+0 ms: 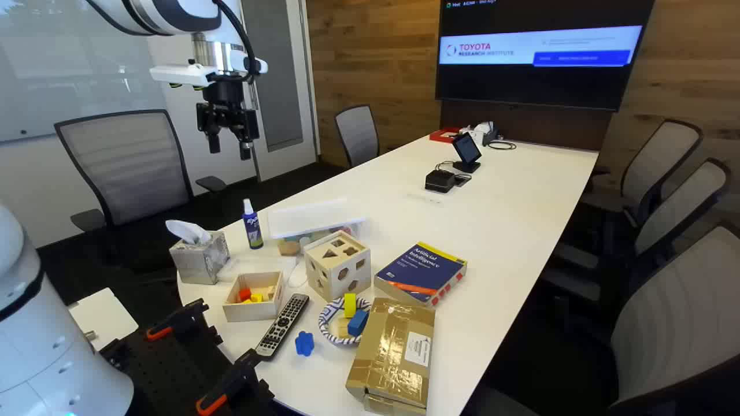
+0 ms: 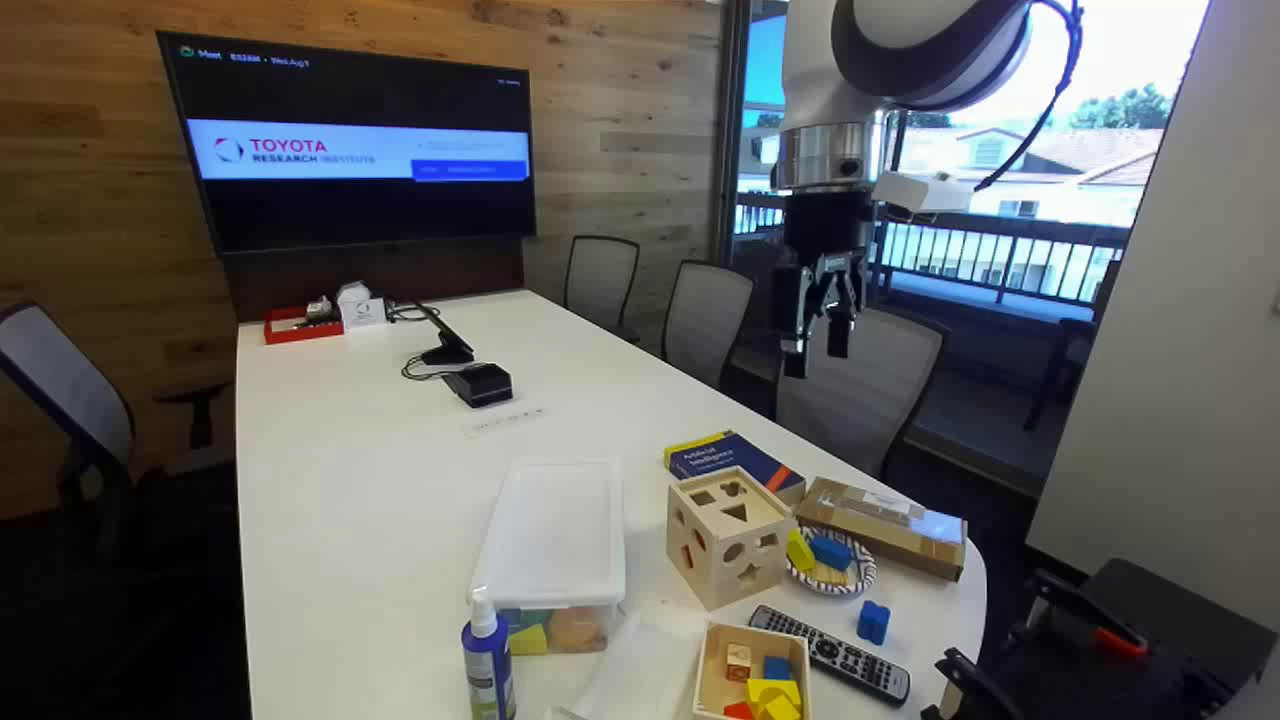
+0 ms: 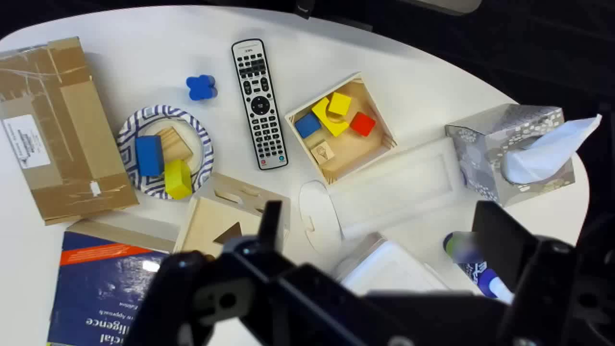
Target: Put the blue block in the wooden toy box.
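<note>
The pincer (image 3: 384, 230) hangs wide, empty. Blue block (image 3: 307, 125) in the tray (image 3: 358, 153), blue clover (image 3: 201, 87) near the remote (image 3: 260, 105), blue brick (image 3: 149, 155) on the plate (image 3: 205, 149): such choice could cause a wrong pick, and tilt might jam it at the cube (image 1: 334, 274).

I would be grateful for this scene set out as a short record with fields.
Grasp: black pincer, open, empty, raised clear of the white table
Block 1: blue clover-shaped block, on the table beside the silver remote control
Block 2: blue rectangular block, on the patterned round plate with a yellow block
Block 3: small blue block, inside the open shallow wooden tray
Destination: pale wooden shape-sorter cube, standing on the table; contents unclear
</note>
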{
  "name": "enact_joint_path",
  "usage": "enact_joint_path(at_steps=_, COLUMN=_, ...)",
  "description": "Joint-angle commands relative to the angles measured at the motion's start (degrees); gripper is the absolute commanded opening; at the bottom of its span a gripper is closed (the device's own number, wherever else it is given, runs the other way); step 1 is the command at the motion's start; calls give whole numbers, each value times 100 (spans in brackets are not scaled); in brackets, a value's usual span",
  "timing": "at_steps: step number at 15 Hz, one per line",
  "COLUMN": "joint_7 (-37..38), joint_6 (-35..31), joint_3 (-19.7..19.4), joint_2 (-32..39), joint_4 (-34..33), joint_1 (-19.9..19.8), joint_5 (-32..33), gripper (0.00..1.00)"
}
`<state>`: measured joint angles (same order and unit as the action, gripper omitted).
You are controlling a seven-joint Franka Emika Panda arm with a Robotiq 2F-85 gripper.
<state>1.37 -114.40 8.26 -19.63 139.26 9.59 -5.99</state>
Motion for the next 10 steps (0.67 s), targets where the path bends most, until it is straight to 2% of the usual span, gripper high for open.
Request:
enact_joint_path(at_steps=1, joint_7=-2, joint_6=9, joint_3=10, joint_2=1, joint_4=-7, joint_1=-10, joint_5=-3, gripper=100)
enact_joint_path(at_steps=5, joint_7=303, joint_6=-386, joint_3=-71, joint_2=188, joint_4=31, joint_1=-145, joint_5=-122, gripper=100)
enact_joint_path(at_steps=8, joint_7=753, joint_6=-1190, joint_3=-180, joint_2=499, joint_4=321, joint_1=-287, joint_5=-461, gripper=100)
enact_joint_path(at_steps=10, joint_7=464, joint_6=-1626, joint_3=-623, joint_2=1013, joint_4=196, joint_1=-655, joint_5=-492, gripper=100)
